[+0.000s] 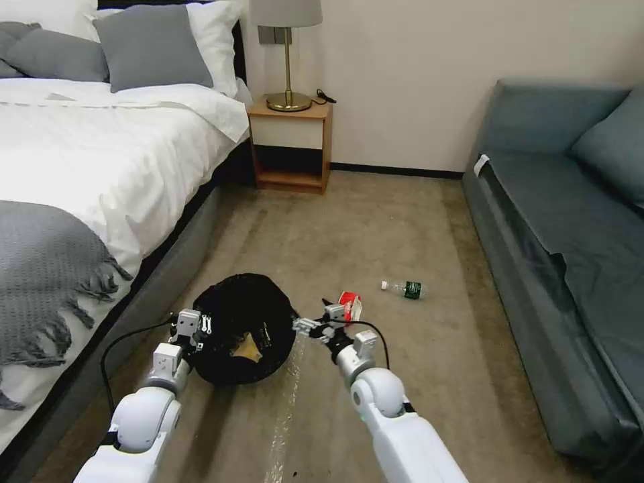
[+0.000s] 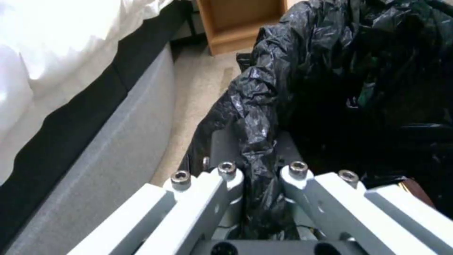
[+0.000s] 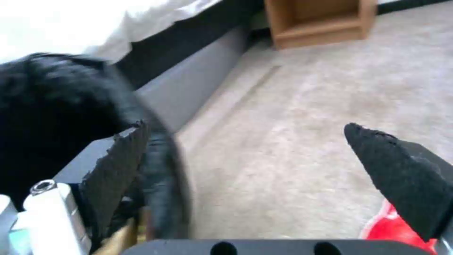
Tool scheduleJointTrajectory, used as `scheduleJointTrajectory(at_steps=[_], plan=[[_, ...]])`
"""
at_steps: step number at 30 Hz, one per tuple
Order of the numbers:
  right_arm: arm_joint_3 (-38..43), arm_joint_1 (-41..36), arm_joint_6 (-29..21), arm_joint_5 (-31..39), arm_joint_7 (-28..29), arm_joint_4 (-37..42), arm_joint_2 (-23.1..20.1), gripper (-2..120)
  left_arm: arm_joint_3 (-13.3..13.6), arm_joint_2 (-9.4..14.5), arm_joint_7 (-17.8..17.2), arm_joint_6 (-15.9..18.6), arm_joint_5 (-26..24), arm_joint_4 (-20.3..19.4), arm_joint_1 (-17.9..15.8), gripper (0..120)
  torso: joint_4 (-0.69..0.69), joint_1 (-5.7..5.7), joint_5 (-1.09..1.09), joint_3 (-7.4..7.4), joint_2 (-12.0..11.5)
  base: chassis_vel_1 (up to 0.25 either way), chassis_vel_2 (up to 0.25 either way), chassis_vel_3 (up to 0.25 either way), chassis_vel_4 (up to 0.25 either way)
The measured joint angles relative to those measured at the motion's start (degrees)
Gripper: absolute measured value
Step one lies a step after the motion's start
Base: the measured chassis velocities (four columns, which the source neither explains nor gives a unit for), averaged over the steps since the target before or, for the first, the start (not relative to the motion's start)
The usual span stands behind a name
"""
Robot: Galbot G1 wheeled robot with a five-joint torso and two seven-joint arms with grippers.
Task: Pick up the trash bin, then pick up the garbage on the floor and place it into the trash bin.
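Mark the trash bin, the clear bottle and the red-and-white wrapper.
trash bin (image 1: 231,302), head view, black liner at far rim.
clear bottle (image 1: 404,289), head view, mid-body by green label.
red-and-white wrapper (image 1: 350,305), head view, red face.

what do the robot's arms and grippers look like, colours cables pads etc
Both arms are glossy white with rounded joint housings and silver-grey wrist sections. A black cable loops off each wrist. The left gripper has pale grey metal linkage bars fixed with silver hex bolts on a black base. The right gripper has the same build, with pointed fingers faced in rough black padding, frayed at the edges.
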Motion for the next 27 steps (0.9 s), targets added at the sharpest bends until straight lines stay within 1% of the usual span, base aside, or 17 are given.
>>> scheduleJointTrajectory(at_steps=[12, 16, 21, 27], plan=[[6.6, 1.2, 1.0, 1.7, -0.3, -5.4, -1.2, 100, 0.2, 0.0, -0.1, 0.0, 0.1, -0.1, -0.2, 4, 0.00, 0.00, 0.00, 0.00, 0.0, 0.000, 0.000, 0.000, 0.000], [8.5, 2.1, 2.0, 2.3, -0.3, -8.4, -1.1, 100, 0.5, 0.1, -0.3, 0.6, 0.1, -0.7, -0.8, 4, 0.00, 0.00, 0.01, 0.00, 0.0, 0.000, 0.000, 0.000, 0.000], [12.1, 3.1, 3.9, 2.8, -0.3, -14.1, -0.9, 100, 0.7, 0.1, -0.7, 1.3, -0.1, -1.3, -1.8, 4, 0.00, 0.00, 0.00, 0.00, 0.0, 0.000, 0.000, 0.000, 0.000], [15.1, 3.5, 4.6, 4.4, -0.4, -16.5, -0.7, 100, 0.8, 0.1, -0.8, 1.3, -0.1, -0.8, -2.1, 4, 0.00, 0.00, -0.01, 0.00, 0.0, 0.000, 0.000, 0.000, 0.000]])
